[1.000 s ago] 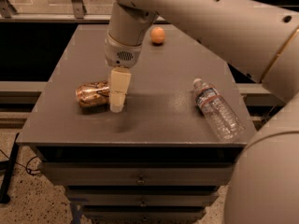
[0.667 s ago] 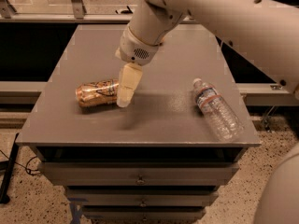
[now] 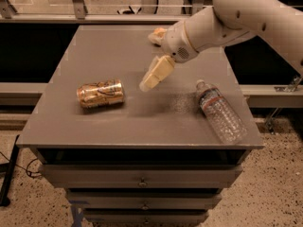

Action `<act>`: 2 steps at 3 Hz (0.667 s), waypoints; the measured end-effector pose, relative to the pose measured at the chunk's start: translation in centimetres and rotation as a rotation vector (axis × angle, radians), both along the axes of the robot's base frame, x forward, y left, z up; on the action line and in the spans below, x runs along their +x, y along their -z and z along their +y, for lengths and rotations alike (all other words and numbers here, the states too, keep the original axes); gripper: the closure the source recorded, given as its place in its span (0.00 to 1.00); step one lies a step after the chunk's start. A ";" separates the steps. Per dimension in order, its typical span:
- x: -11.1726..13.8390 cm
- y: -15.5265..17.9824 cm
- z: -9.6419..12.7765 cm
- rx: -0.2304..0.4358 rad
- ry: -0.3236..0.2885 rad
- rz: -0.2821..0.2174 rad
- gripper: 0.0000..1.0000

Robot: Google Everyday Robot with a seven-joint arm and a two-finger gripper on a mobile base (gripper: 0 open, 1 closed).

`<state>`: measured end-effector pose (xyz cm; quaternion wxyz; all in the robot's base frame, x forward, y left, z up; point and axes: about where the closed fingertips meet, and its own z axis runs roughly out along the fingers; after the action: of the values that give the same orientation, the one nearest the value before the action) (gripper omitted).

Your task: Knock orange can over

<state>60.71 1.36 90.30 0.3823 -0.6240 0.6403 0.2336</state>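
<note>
Grey table point(image 3: 102, 44), top seen from the near side; drawers point(image 3: 142, 178) below the near edge.

Orange can point(image 3: 100, 93): down on its side, left part of the tabletop, nearer the near edge than the far one. Long axis runs roughly left-right, silver end facing right. Nothing is touching it.

Gripper point(image 3: 145, 84): in the air over the middle of the table, tilted, tip pointing down and to the left. It sits right of the can and apart from it, with bare tabletop between. Open or closed: open. It grips nothing that I can see.

Arm point(image 3: 246, 13): thick cream casing, coming in from the far right corner.

Water bottle point(image 3: 219, 111): clear plastic, lying flat on the right side of the table, cap toward the far side, base near the near right corner.

Small pale-orange object point(image 3: 156, 33): far side of the table, mostly hidden behind the wrist.
</note>
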 end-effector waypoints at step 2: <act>6.0 -2.4 -6.8 0.388 0.180 -0.134 0.00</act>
<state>66.75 -5.39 92.67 0.5561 -0.4932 0.6096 0.2755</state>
